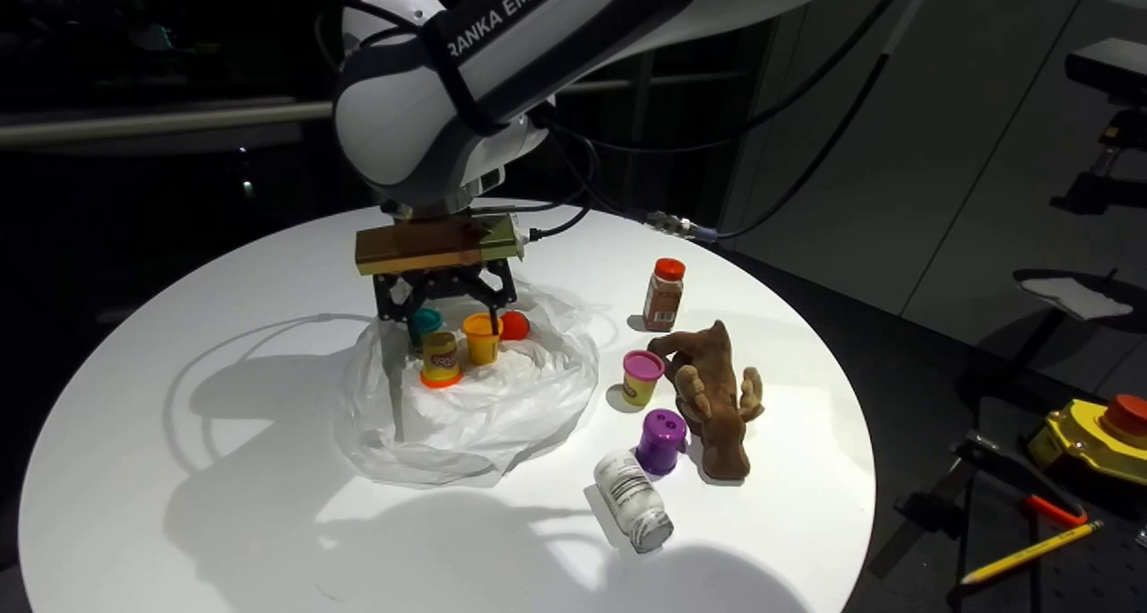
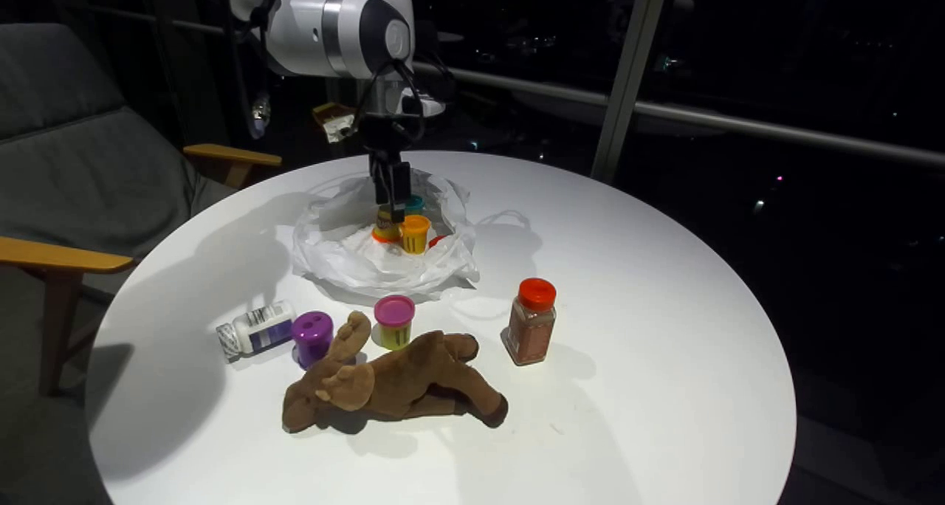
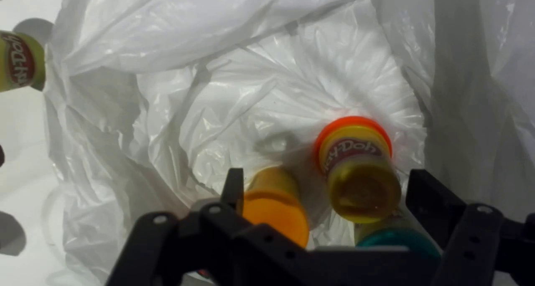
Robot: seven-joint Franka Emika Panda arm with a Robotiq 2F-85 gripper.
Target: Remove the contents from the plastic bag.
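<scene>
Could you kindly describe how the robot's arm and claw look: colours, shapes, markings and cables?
The arm is white with black sections and rounded housings. White lettering on black shows "RANKA EMIKA". Black cables loop beside the arm, one with a metal connector. The claw is black, with two jointed fingers and pale bolt heads. Above it is a gold-brown bar.

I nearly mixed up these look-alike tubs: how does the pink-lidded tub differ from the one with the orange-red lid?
Place: the pink-lidded tub stands on the table, outside the plastic bag; the orange-red-lidded tub sits inside it.
Pose: the pink-lidded tub is lid up; the orange-red-lidded tub is upside down, lid at the bottom.
Both have yellow bodies and a similar shape.
</scene>
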